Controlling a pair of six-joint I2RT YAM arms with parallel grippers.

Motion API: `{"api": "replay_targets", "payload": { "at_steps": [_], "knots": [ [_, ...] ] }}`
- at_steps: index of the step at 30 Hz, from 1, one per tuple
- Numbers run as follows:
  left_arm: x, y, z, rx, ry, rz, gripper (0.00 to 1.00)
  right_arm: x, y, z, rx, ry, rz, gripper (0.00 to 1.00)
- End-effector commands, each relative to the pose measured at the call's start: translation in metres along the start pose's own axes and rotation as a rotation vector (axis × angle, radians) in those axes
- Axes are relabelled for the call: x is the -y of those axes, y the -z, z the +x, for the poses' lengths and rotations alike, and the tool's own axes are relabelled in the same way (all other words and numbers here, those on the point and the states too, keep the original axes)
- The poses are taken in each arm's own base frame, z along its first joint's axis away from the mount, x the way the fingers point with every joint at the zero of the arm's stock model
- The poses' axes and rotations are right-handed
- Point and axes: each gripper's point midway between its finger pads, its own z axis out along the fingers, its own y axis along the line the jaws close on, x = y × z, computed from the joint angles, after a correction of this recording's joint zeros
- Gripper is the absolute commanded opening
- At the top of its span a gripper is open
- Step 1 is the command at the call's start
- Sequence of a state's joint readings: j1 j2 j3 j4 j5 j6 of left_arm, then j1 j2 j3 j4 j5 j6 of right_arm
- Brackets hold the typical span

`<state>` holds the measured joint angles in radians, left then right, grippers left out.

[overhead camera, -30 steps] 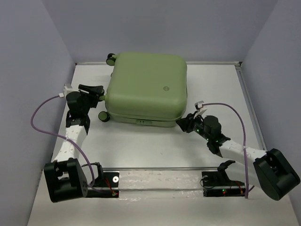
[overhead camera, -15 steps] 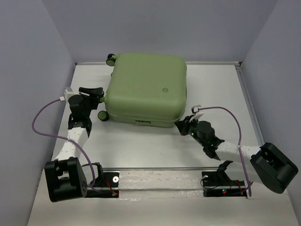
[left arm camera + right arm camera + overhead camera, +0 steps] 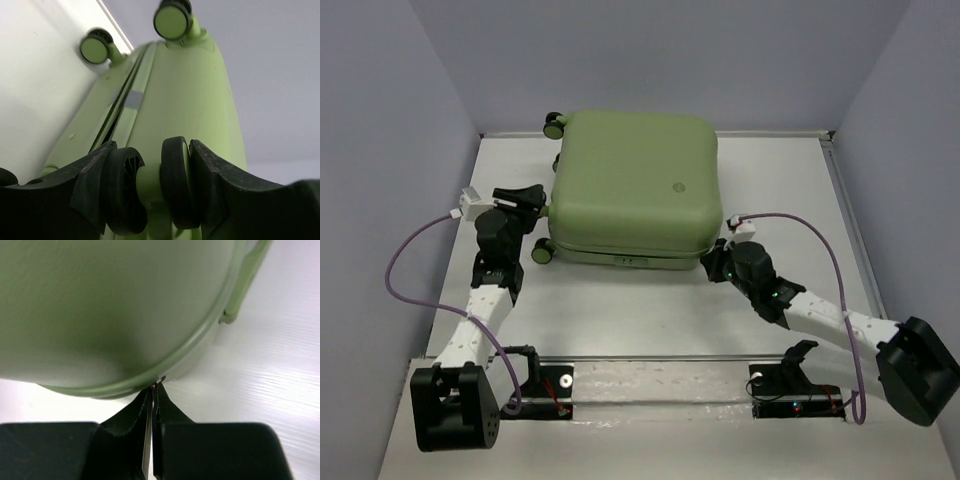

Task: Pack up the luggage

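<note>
The luggage (image 3: pixel 635 185) lies flat and closed at the back of the white table, a pale green hard shell with its wheels pointing left. My left gripper (image 3: pixel 528 197) is at its left side. In the left wrist view the left gripper (image 3: pixel 150 185) is shut on a black twin wheel (image 3: pixel 172 185), one finger pressed to each outer face. My right gripper (image 3: pixel 708 262) is shut at the near right corner. Its tips (image 3: pixel 155 390) touch the shell seam (image 3: pixel 200 337), where a tiny metal tab shows. I cannot tell whether they pinch it.
Another wheel (image 3: pixel 542 250) sticks out at the luggage's near left corner and one more (image 3: pixel 553 126) at the far left. A metal rail (image 3: pixel 650 358) crosses the table near the arm bases. Purple cables (image 3: pixel 405 255) loop beside both arms. Grey walls close in on three sides.
The right gripper's jaws have shut and its tips have moved up against the luggage's near right corner. The left arm has straightened slightly, still holding the wheel.
</note>
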<state>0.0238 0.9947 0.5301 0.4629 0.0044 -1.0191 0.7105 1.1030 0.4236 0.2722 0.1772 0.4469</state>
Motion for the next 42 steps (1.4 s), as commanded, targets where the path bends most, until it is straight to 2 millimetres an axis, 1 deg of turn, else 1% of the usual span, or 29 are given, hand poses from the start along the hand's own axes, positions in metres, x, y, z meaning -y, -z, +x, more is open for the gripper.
{"api": "replay_targets", "payload": {
  "at_steps": [1, 3, 4, 5, 6, 7, 8, 9, 10, 11, 12, 13, 15, 16, 18, 19, 22, 23, 25, 26, 27, 28, 29, 30, 32, 34, 35, 37, 42],
  "knots": [
    [0.019, 0.034, 0.079, -0.334, -0.18, 0.176, 0.06, -0.062, 0.03, -0.072, 0.109, 0.034, -0.327, 0.07],
    [0.016, 0.036, 0.079, -0.329, -0.183, 0.172, 0.06, -0.075, 0.032, -0.048, 0.041, 0.032, -0.441, 0.07],
    [0.015, 0.039, 0.078, -0.317, -0.18, 0.169, 0.06, -0.089, 0.039, -0.029, -0.019, -0.018, -0.53, 0.07],
    [0.013, 0.04, 0.078, -0.314, -0.176, 0.165, 0.06, -0.095, 0.04, -0.024, 0.0, -0.038, -0.572, 0.07],
    [0.014, 0.042, 0.08, -0.316, -0.173, 0.169, 0.06, -0.078, 0.033, 0.013, -0.083, -0.073, -0.527, 0.07],
    [0.013, 0.042, 0.08, -0.313, -0.186, 0.169, 0.06, -0.064, 0.026, 0.023, -0.086, -0.088, -0.459, 0.07],
    [0.013, 0.042, 0.08, -0.313, -0.2, 0.166, 0.14, -0.056, 0.024, 0.031, -0.099, -0.093, -0.425, 0.07],
    [0.014, 0.041, 0.077, -0.306, -0.218, 0.155, 0.27, -0.053, 0.024, 0.035, -0.105, -0.092, -0.413, 0.07],
    [0.014, 0.039, 0.07, -0.283, -0.247, 0.123, 0.6, -0.054, 0.026, 0.029, -0.087, -0.086, -0.416, 0.07],
    [0.022, 0.042, 0.06, -0.245, -0.277, 0.133, 0.75, -0.048, 0.025, 0.028, -0.089, -0.086, -0.375, 0.07],
    [0.016, 0.044, 0.049, -0.2, -0.327, 0.082, 0.92, -0.049, 0.025, 0.015, -0.056, -0.072, -0.365, 0.07],
    [0.041, 0.054, 0.027, -0.124, -0.344, 0.127, 0.97, -0.047, 0.024, 0.011, -0.048, -0.064, -0.348, 0.07],
    [0.051, 0.066, 0.007, -0.054, -0.373, 0.118, 0.99, -0.04, 0.023, 0.006, -0.044, -0.053, -0.306, 0.07],
    [0.07, 0.079, -0.008, 0.006, -0.386, 0.159, 0.99, -0.038, 0.022, -0.001, -0.027, -0.046, -0.3, 0.07],
    [0.081, 0.089, -0.009, 0.003, -0.411, 0.192, 0.99, -0.037, 0.022, -0.003, -0.025, -0.036, -0.292, 0.07],
    [0.09, 0.095, -0.001, -0.028, -0.441, 0.241, 0.98, -0.037, 0.021, -0.003, -0.024, -0.033, -0.288, 0.07],
    [0.097, 0.103, 0.05, -0.193, -0.48, 0.315, 0.94, -0.033, 0.021, -0.004, -0.021, -0.035, -0.273, 0.07],
    [0.095, 0.111, 0.094, -0.319, -0.506, 0.343, 0.93, -0.033, 0.023, -0.003, -0.021, -0.04, -0.275, 0.07],
    [0.09, 0.122, 0.136, -0.42, -0.544, 0.346, 0.92, -0.033, 0.025, -0.004, -0.015, -0.039, -0.28, 0.07],
    [0.087, 0.134, 0.172, -0.489, -0.586, 0.341, 0.92, -0.032, 0.026, -0.003, -0.014, -0.04, -0.277, 0.07],
    [0.084, 0.133, 0.191, -0.505, -0.619, 0.33, 0.92, -0.031, 0.029, -0.005, -0.004, -0.041, -0.275, 0.07],
    [0.093, 0.144, 0.2, -0.526, -0.61, 0.378, 0.92, -0.031, 0.03, -0.005, -0.005, -0.041, -0.273, 0.07],
    [0.091, 0.145, 0.221, -0.578, -0.635, 0.378, 0.92, -0.031, 0.031, -0.004, -0.01, -0.04, -0.276, 0.07],
    [0.1, 0.152, 0.237, -0.613, -0.627, 0.423, 0.91, -0.031, 0.032, -0.004, -0.009, -0.038, -0.274, 0.07],
    [0.101, 0.155, 0.271, -0.709, -0.643, 0.459, 0.92, -0.03, 0.033, -0.004, -0.008, -0.04, -0.271, 0.07],
    [0.111, 0.157, 0.289, -0.733, -0.646, 0.5, 0.92, -0.028, 0.034, -0.001, -0.012, -0.04, -0.271, 0.07],
    [0.112, 0.152, 0.301, -0.748, -0.66, 0.494, 0.92, -0.028, 0.035, -0.001, -0.009, -0.042, -0.271, 0.07],
    [0.118, 0.139, 0.31, -0.722, -0.671, 0.486, 0.92, -0.029, 0.036, 0.001, -0.01, -0.044, -0.279, 0.07],
    [0.133, 0.114, 0.317, -0.665, -0.665, 0.464, 0.92, -0.038, 0.046, 0.006, 0.003, -0.069, -0.346, 0.07]
  ]
}}
